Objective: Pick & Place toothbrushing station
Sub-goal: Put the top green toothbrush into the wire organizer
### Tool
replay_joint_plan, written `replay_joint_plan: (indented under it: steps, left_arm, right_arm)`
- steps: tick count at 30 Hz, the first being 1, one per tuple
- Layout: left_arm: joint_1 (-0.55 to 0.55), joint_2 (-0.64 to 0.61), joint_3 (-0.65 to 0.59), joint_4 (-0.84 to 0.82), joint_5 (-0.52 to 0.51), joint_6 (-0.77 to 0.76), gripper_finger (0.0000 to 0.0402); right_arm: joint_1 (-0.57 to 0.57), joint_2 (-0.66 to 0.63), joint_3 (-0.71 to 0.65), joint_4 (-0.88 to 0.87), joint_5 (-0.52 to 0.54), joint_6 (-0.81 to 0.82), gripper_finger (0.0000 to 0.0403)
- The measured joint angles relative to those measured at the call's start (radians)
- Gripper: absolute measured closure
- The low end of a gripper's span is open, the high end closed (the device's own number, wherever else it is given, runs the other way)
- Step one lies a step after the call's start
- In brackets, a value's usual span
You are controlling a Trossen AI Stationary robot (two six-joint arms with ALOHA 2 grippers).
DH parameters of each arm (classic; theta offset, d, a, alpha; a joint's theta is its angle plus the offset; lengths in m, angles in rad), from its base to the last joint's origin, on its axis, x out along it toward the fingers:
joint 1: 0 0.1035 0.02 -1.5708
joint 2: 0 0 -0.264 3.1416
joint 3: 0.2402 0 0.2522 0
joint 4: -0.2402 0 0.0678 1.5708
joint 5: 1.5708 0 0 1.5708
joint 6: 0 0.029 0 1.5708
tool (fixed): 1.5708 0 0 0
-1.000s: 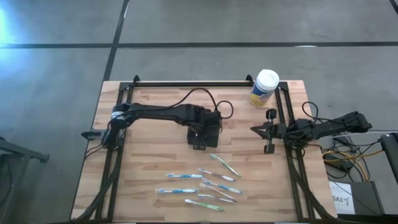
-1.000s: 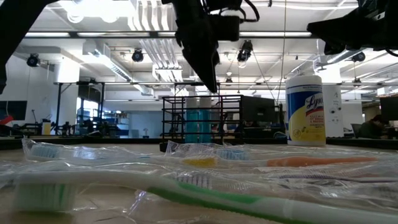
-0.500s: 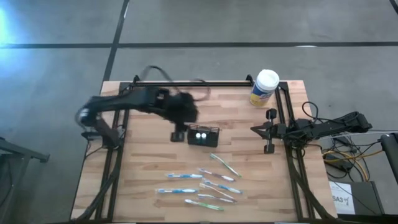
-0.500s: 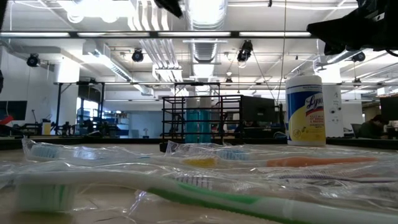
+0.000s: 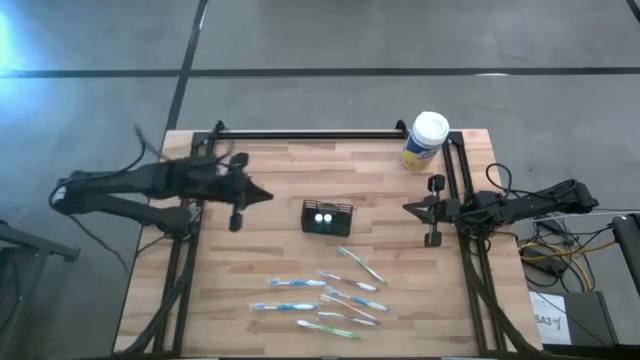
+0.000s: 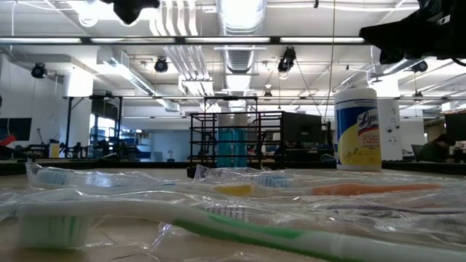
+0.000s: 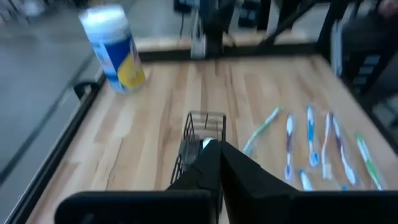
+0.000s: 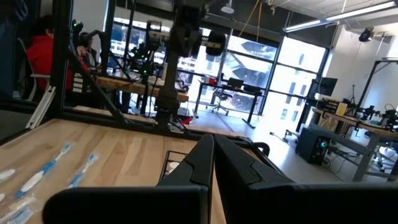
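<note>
The black mesh holder [image 5: 327, 216] stands on its base at the table's middle, with two white-topped round pieces [image 5: 323, 214] inside. In the left wrist view the holder [image 7: 200, 126] lies beyond my fingertips. Several wrapped toothbrushes [image 5: 330, 293] lie flat toward the near edge; they fill the foreground of the low view [image 6: 240, 218]. My left gripper [image 5: 262, 197] is shut and empty, to the left of the holder and apart from it. My right gripper [image 5: 408, 208] is shut and empty, to the right of the holder.
A yellow canister with a white lid [image 5: 425, 140] stands at the far right corner. Black frame rails [image 5: 310, 134] run along the far edge and both sides. Bare wood lies between the holder and the toothbrushes.
My left gripper has left the holder and swung back toward the table's left edge, clear of it. The holder stays where it stood, with the two white pieces now showing inside.
</note>
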Motion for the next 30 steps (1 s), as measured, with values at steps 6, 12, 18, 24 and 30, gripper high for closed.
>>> replay_joint_plan:
  steps: [6,12,18,24,30]
  left_arm:
    - [-0.001,-0.238,-0.339,0.329,0.045,-0.062,0.0396]
    - [-0.001,-0.378,-0.62,0.649,0.095,-0.028,0.0392]
    - [-0.001,-0.495,-0.761,0.724,0.126,0.015,0.0395]
    - [-0.002,-0.59,-0.817,0.667,0.181,0.03,0.0395]
    - [-0.001,-0.68,-0.847,0.547,0.181,-0.003,0.0398]
  right_arm:
    - [0.0,0.0,0.0,0.0,0.0,-0.011,0.0392]
    - [0.0,0.0,0.0,0.008,0.0,-0.002,0.0392]
    - [0.0,0.004,0.0,0.047,0.001,0.051,0.0392]
    - [0.0,0.014,0.0,0.093,0.019,0.072,0.0392]
    - [0.0,0.039,0.0,0.1,0.138,0.088,0.0392]
